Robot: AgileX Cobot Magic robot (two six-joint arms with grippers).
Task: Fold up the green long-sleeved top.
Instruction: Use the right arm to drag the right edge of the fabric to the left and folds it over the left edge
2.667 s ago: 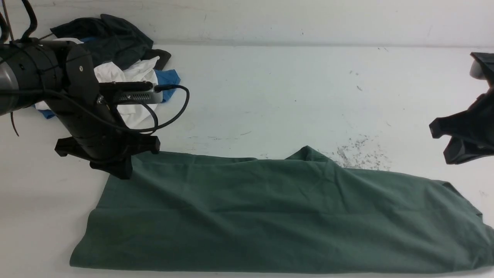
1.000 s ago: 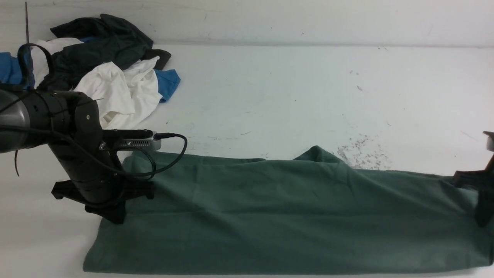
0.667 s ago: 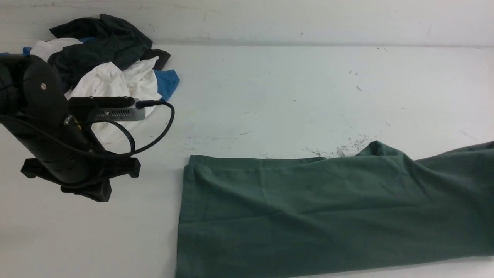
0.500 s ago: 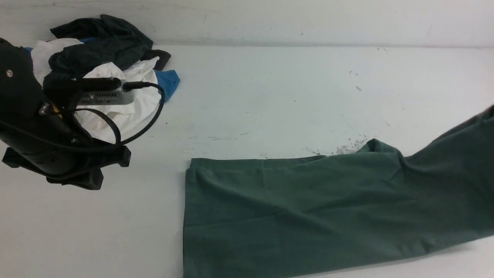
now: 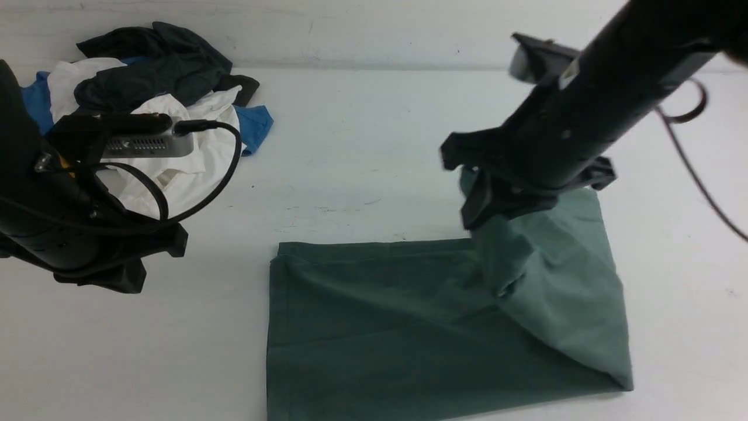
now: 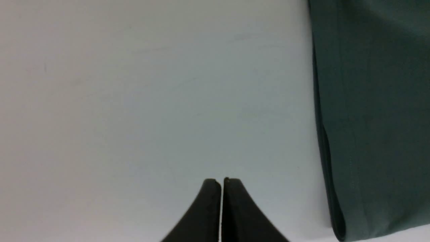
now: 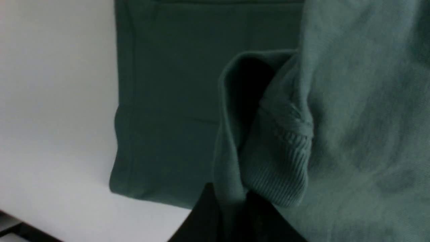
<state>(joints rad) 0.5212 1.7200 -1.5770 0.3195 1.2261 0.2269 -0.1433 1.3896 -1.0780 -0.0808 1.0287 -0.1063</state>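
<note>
The green long-sleeved top (image 5: 374, 327) lies as a folded band on the white table, near the front edge. Its right end is lifted and hangs as a paler flap (image 5: 561, 280) from my right gripper (image 5: 476, 219), which is shut on the fabric above the band's middle. In the right wrist view the gripper (image 7: 231, 198) pinches a fold next to a ribbed cuff (image 7: 285, 168), with the flat part of the top (image 7: 168, 84) below. My left gripper (image 5: 125, 278) hovers left of the top, apart from it. It is shut and empty (image 6: 221, 181), and the top's folded left edge (image 6: 369, 101) lies beside it.
A pile of other clothes (image 5: 169, 88), white, blue and black, sits at the table's back left corner behind my left arm. The bare white table (image 5: 380, 146) stretches behind the top to the back wall. The table's front edge (image 7: 10, 228) shows in the right wrist view.
My right gripper has lifted the top's right end and carried it up and to the left over the band. The left arm has drawn back to the left, away from the top.
</note>
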